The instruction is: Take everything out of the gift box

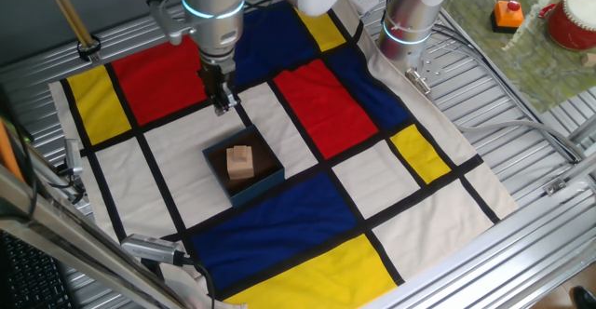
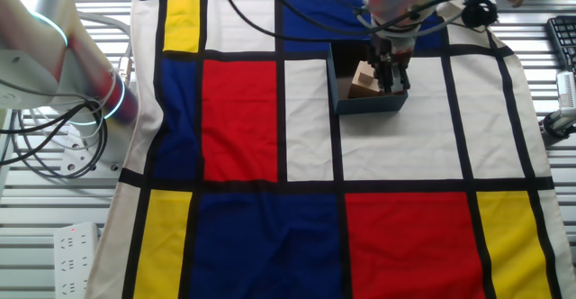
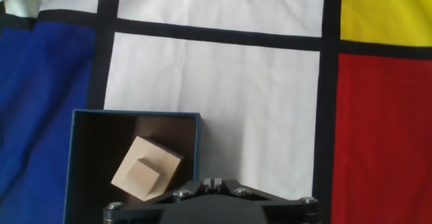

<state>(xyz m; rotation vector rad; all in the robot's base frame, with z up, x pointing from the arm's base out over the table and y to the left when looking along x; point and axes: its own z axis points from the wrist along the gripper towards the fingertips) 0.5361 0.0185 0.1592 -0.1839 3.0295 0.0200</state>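
The gift box (image 1: 266, 174) is a small dark blue box with a brown inside, standing on the patterned cloth. A light-tan wooden block (image 1: 241, 162) lies inside it. Both also show in the other fixed view, box (image 2: 367, 104) and block (image 2: 364, 80), and in the hand view, box (image 3: 86, 156) and block (image 3: 146, 168). My gripper (image 1: 222, 105) hangs above the cloth just beyond the box's far edge, empty, with its fingers pressed together. In the hand view the fingertips (image 3: 214, 181) meet at the bottom, over the box's right wall.
The cloth (image 1: 307, 114) of red, blue, yellow and white squares covers the slatted metal table. A small orange toy (image 1: 507, 13) and a red drum (image 1: 570, 20) sit at the far right on a green mat. Cables run along the table's edges.
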